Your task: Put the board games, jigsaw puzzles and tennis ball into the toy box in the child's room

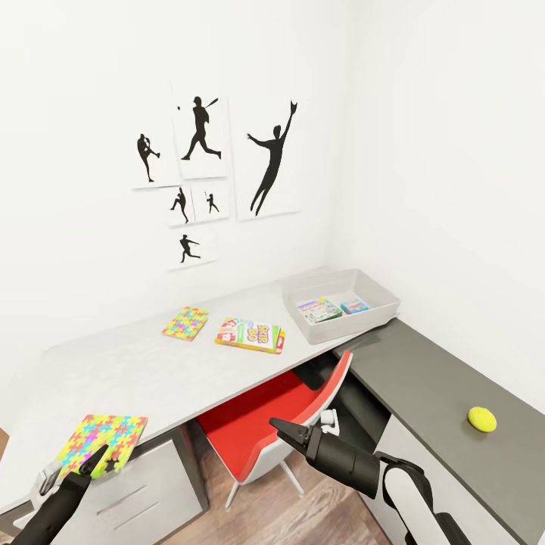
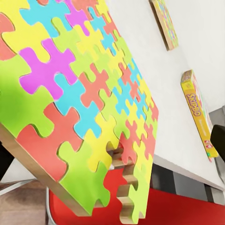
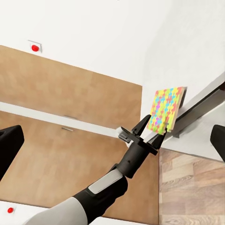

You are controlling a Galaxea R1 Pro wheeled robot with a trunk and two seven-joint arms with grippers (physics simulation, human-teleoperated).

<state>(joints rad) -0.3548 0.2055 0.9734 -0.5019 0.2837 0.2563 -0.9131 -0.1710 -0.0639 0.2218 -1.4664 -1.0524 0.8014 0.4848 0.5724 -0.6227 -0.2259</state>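
Note:
My left gripper (image 1: 102,459) is open at the near edge of a multicoloured jigsaw puzzle (image 1: 102,440) at the front left corner of the light table (image 1: 144,371); in the left wrist view the puzzle (image 2: 79,103) is tilted, with one corner off the table. A second jigsaw puzzle (image 1: 185,323) and a yellow board game (image 1: 250,334) lie further back on the table. The grey toy box (image 1: 378,312) at the back right holds two board games (image 1: 319,309). A yellow-green tennis ball (image 1: 481,418) rests on the dark side desk. My right gripper (image 1: 286,431) hangs open and empty over the red chair.
A red chair (image 1: 272,412) is tucked under the table between my arms. A drawer unit (image 1: 144,484) stands under the table's left end. The dark desk (image 1: 431,393) runs along the right wall. Silhouette posters (image 1: 227,166) hang on the back wall.

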